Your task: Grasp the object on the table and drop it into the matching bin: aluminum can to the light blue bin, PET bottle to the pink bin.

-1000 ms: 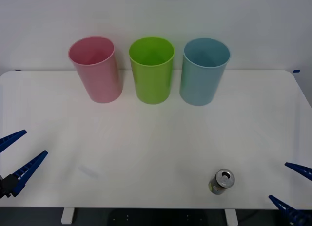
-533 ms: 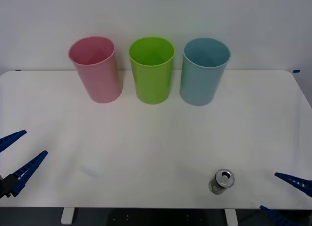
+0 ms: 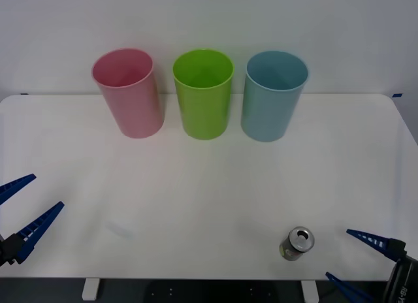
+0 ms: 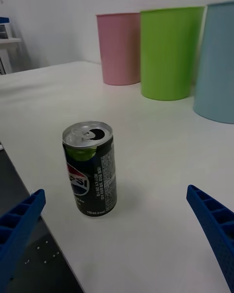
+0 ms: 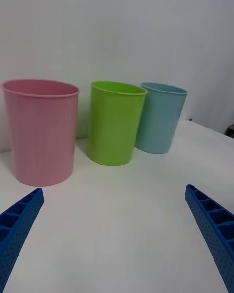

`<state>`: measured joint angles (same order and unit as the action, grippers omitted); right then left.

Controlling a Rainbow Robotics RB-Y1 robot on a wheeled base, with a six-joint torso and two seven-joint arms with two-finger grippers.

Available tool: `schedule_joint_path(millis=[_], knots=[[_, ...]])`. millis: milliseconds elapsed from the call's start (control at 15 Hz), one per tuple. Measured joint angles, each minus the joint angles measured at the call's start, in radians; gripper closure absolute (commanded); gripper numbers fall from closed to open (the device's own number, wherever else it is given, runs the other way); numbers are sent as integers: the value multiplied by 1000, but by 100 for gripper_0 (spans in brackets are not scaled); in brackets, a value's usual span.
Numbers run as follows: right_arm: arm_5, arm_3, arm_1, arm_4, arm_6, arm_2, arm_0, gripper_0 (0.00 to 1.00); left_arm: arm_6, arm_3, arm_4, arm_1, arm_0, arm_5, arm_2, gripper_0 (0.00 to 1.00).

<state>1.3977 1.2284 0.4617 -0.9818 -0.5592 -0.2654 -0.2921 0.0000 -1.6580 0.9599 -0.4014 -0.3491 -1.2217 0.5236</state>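
Observation:
The aluminum can (image 3: 298, 243) (image 4: 90, 169), small and dark with a silver top and pull-tab, stands upright near the front right edge of the white table (image 3: 209, 185). My right gripper (image 3: 356, 258) (image 4: 117, 239) is open just right of the can, low by the table edge, with nothing between its blue fingers. At the back stand the pink bin (image 3: 128, 93) (image 4: 119, 47) (image 5: 41, 130) and the light blue bin (image 3: 272, 95) (image 4: 217, 62) (image 5: 160, 117). My left gripper (image 3: 23, 208) (image 5: 114, 239) is open at the front left, far from the can.
A lime green bin (image 3: 203, 93) (image 4: 170, 52) (image 5: 116, 121) stands between the pink and light blue ones. The three bins form a row along the table's back edge. Bare white tabletop lies between the bins and the can.
My right gripper has moved left toward the can, more of it now showing above the table's front right corner. The can, the bins and my left gripper have stayed put.

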Motion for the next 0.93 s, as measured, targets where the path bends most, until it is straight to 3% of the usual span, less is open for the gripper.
schedule_joint_path(millis=[400, 933], knots=[[-13, -37, -72, -61, -21, 23, 41, 0, 0, 0, 0, 0, 0, 0, 0, 0], [-85, -36, -133, -71, -65, 81, 61, 0, 0, 0, 0, 0, 0, 0, 0, 0]])
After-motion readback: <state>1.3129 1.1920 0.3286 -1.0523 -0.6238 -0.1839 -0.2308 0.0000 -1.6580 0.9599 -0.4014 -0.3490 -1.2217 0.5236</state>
